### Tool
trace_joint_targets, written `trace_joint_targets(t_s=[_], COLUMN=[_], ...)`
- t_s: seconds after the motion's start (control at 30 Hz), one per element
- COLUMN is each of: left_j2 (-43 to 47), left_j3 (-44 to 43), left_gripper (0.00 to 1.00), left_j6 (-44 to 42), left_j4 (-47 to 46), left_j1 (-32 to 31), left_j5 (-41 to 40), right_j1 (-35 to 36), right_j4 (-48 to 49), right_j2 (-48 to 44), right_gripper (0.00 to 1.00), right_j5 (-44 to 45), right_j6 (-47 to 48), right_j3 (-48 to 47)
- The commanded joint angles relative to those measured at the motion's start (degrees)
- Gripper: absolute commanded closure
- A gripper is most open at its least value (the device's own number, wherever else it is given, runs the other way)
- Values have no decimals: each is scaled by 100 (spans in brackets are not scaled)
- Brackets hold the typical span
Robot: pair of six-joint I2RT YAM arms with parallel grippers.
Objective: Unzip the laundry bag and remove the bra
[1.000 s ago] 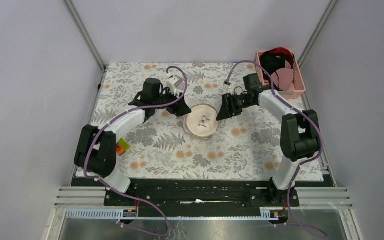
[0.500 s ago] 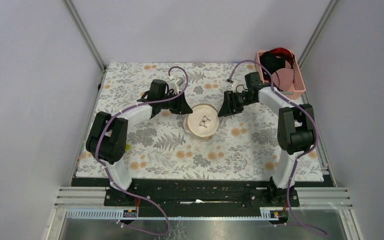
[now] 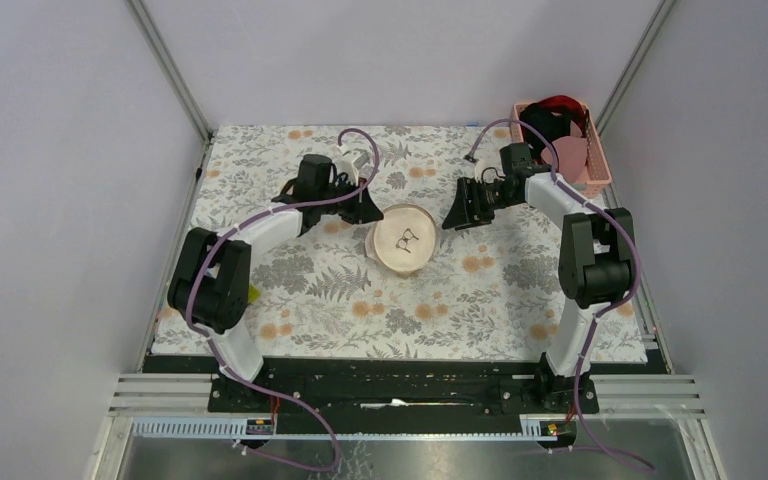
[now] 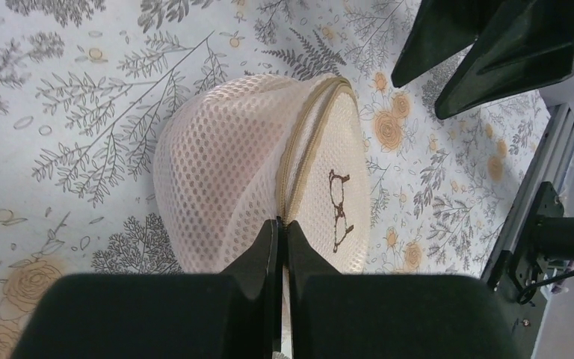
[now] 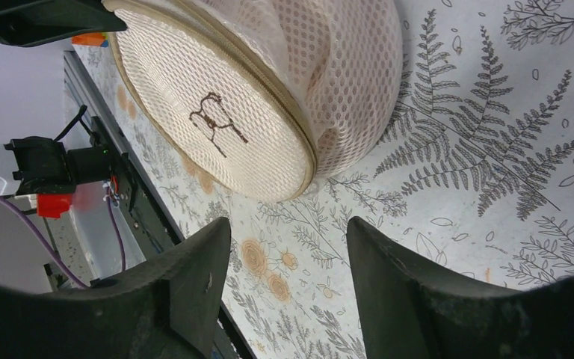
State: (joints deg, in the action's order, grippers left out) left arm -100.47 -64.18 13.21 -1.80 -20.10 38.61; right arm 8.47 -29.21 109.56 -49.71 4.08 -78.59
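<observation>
Resting near the middle of a floral tablecloth point(image 3: 310, 290), one round cream-white mesh laundry bag point(image 3: 404, 240) is seen, its tan zip shut where visible. One pink slatted plastic basket point(image 3: 600, 170), filled with black and red garments point(image 3: 545, 125), is set at the far right corner. Open cloth is left all around the bag, widest toward the left and right edges. Of two grippers, the left gripper point(image 4: 280, 224) is clamped on the bag's zip seam. The right gripper point(image 5: 288, 228) is spread wide just beside the bag, touching nothing.
</observation>
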Motion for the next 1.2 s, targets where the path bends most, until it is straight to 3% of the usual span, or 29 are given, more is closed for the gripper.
trace_joint_targets(t_s=[0.0,0.53,0.67,1.0,1.17], left_j2=[554,2059,2548,2754,2748], left_j3=[-354,622,1155,1527,1502], left_gripper=[96,96,86,71,57], left_j6=[-757,-4975,-6215,-7342,-7430], left_j4=[-45,1236,1244,1676,1838], left_j1=[-50,-502,-623,-644,-646], left_j5=[-44,815,749,719,782], right_j1=[-38,-56,3,517,825], right_j4=[56,56,59,51,46], right_j2=[-355,-345,-367,-396,-428], right_gripper=[34,31,27,25,26], right_j5=[-223,-384,-477,-565,-827], right_j6=[-106,-223,-216,-60,-23], right_j3=[-195,-429,-398,-175,-27])
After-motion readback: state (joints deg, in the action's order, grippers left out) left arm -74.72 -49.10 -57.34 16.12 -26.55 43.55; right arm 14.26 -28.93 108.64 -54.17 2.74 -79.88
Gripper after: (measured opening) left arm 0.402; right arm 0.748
